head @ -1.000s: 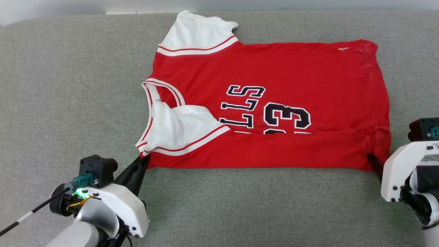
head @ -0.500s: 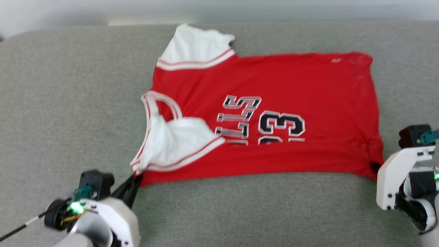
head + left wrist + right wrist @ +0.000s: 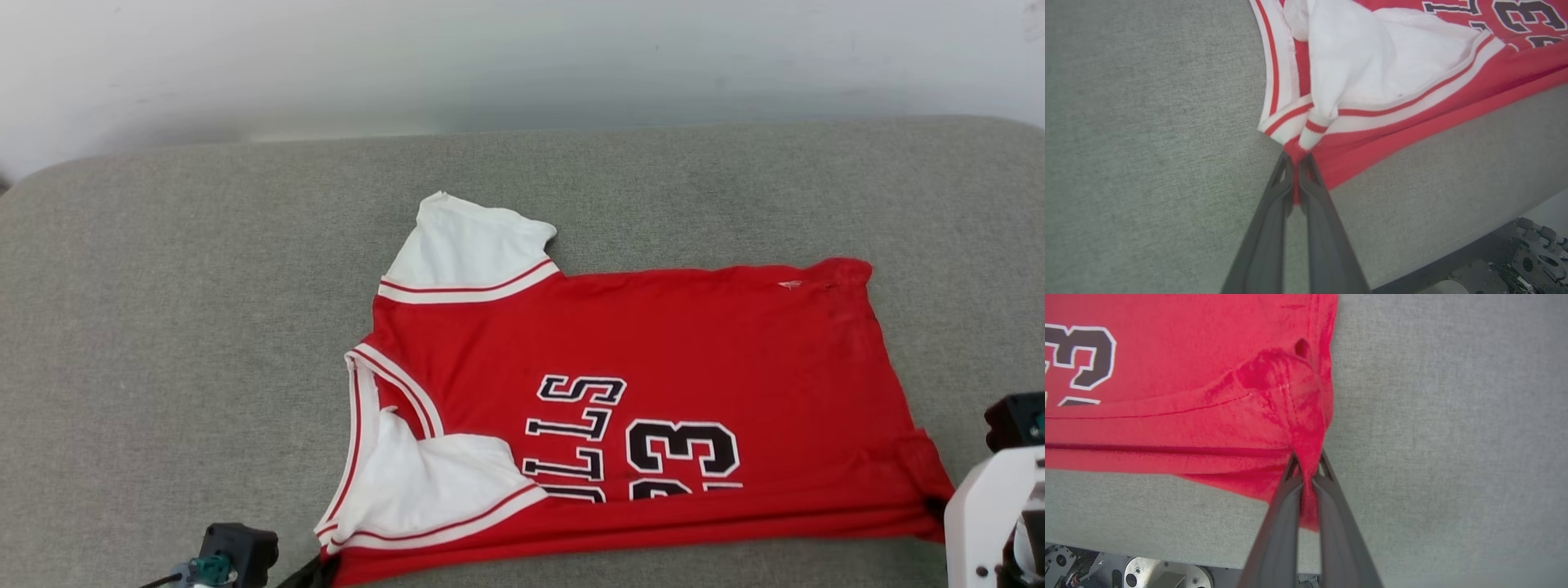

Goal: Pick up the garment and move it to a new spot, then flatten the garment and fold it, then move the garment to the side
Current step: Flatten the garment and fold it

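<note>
Down at the near edge of the cushion, both grippers are clamped tight. The left gripper has its fingers pinched together on the shoulder-end corner of the garment, just below the folded-in white sleeve. The right gripper is closed the same way on the bunched hem corner. One corner in each looks like a grip for dragging the whole piece without losing the crease. That near long edge is already doubled over and hides the bottom of the 23. The garment lies flat along the cushion's front, lettering up, collar to the left. Further back, the far sleeve sticks out flat. Grey cloth now shows between it and the cushion's back edge, where a second ago it reached that edge, so the garment has been pulled towards the robot. The head camera has tilted up too: the wall now takes the top of the picture.
</note>
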Controlling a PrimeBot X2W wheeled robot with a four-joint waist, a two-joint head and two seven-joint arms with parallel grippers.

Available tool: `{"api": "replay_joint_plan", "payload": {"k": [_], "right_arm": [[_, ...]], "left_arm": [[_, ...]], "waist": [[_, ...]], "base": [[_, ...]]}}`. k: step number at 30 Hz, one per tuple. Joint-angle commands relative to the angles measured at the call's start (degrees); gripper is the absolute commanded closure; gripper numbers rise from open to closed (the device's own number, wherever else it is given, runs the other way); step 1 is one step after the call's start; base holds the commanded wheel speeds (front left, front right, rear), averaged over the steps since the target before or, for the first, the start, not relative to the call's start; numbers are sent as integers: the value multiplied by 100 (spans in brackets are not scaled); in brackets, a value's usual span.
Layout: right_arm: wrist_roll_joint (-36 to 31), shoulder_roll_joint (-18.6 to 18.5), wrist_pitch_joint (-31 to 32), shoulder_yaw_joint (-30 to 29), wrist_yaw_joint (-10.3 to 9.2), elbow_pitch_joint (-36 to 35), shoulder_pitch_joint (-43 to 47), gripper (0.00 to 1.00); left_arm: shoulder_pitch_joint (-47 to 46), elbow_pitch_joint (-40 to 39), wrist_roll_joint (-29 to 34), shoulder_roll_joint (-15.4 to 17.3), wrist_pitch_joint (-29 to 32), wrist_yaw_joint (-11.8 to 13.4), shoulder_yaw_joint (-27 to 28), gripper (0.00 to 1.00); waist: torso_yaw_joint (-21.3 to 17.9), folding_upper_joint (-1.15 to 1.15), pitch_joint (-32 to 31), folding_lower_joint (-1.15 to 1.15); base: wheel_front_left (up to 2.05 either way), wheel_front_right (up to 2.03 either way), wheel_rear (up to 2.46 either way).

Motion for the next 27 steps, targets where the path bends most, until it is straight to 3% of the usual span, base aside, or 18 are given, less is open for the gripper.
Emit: {"api": "replay_joint_plan", "payload": {"k": [1, 9, 10, 11, 19, 27], "right_arm": [[-30, -41, 19, -49, -8, -36, 77, 100], [-133, 166, -139, -72, -8, 128, 359, 100], [-153, 176, -195, -43, -8, 174, 335, 25], [-176, 186, -256, -27, -8, 213, 300, 0], [-86, 144, -974, 11, -7, 199, -30, 0], [95, 199, -2261, 51, -7, -94, -364, 0]], "left_arm": [[45, 5, -10, 46, 11, 62, 17, 100], [84, 323, -138, -266, 60, -128, -190, 100], [45, 394, -123, -293, 47, -169, -218, 52], [9, 449, -100, -307, 32, -198, -236, 0], [-275, 647, 26, -483, -780, -268, 128, 0], [-456, 496, 410, -652, -1802, -215, 674, 0]], "waist": [[-5, 0, 0, 0], [-21, 0, 64, 0], [-20, 0, 74, 0], [-18, 0, 81, 0], [4, 0, -31, 0], [-52, 0, -284, 0]], "base": [[0, 0, 0], [0, 0, 0], [0, 0, 0], [0, 0, 0], [0, 0, 0], [0, 0, 0]]}}
